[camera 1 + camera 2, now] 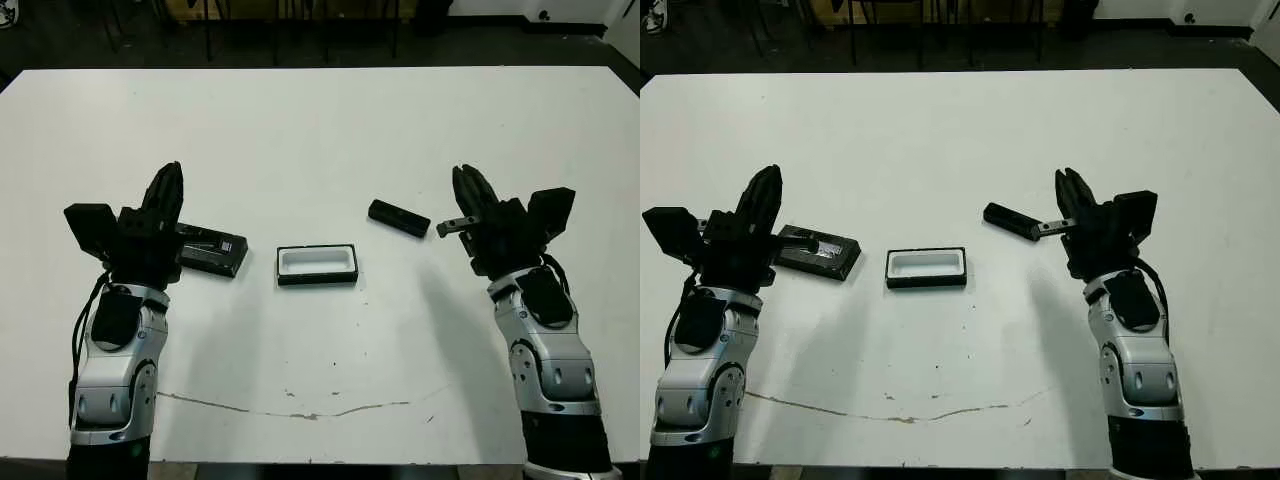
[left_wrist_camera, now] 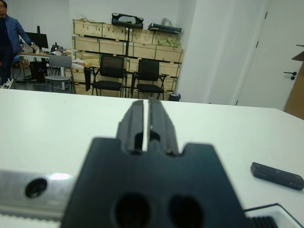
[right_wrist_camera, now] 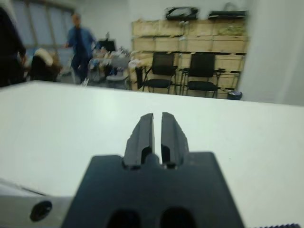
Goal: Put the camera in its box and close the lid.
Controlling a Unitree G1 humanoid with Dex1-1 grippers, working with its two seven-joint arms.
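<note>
The camera (image 1: 398, 218), likely light, rigid and smooth, is best pinched across its narrow middle; both grippers are closed and empty.

Setting: lab or workshop. Evidence: wooden crates (image 2: 126, 45) stacked along the back wall, black chairs (image 2: 129, 77), a cluttered desk (image 2: 40, 50), a standing person (image 2: 8, 40), white table (image 1: 320, 130).

Matt black camera (image 1: 398, 218); scuffed white table (image 1: 320, 130).
</note>
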